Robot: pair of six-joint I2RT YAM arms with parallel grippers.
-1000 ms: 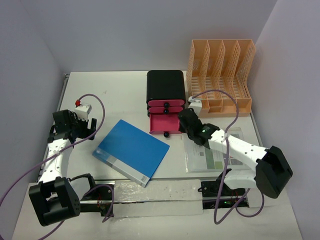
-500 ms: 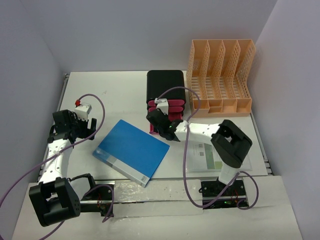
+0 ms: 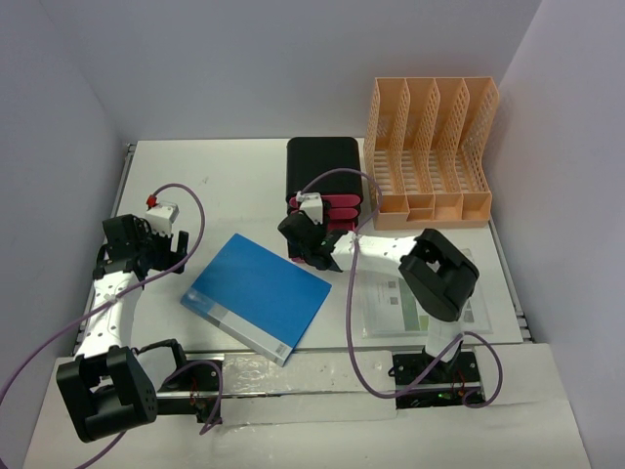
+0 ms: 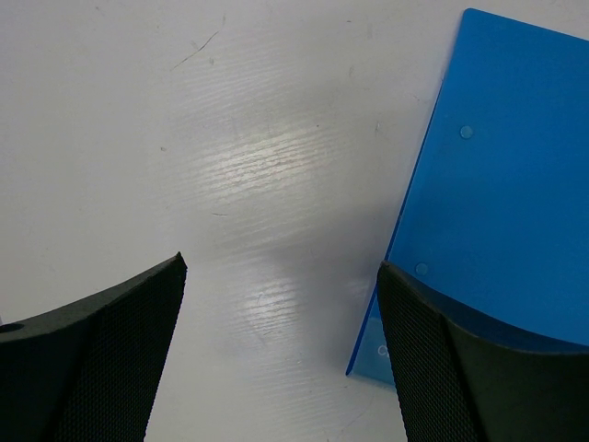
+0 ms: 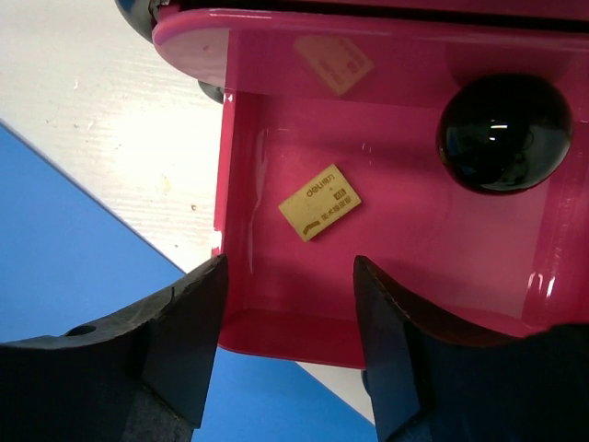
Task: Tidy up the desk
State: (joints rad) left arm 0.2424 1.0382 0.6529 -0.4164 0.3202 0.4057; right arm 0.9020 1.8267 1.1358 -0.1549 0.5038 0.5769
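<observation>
The right end effector (image 5: pixel 290 267) hangs open above the pulled-out pink drawer (image 5: pixel 414 239); the left end effector (image 4: pixel 281 267) is open over the white surface (image 4: pixel 230 138), beside a blue folder (image 4: pixel 497 184).

pink drawer (image 5: pixel 405 249): cut off right | blue folder (image 4: pixel 497 184): cut off right

This is a robotics laboratory test cell dressed as an office workstation. Plain pale partition walls (image 3: pixel 293 68) enclose a large flat white surface (image 3: pixel 234 176) on three sides. A white-and-black jointed left arm (image 3: pixel 103 313) and a matching right arm (image 3: pixel 376 252) are bolted at its near edge, with looping purple cables (image 3: pixel 202 220) exposed. Office stationery supplies the staging: an orange slotted plastic file rack (image 3: pixel 430 147), a black box with pink drawers (image 3: pixel 322 164), a flat blue plastic folder (image 3: pixel 257 296) and a printed sheet in a clear sleeve (image 3: pixel 391 311).
</observation>
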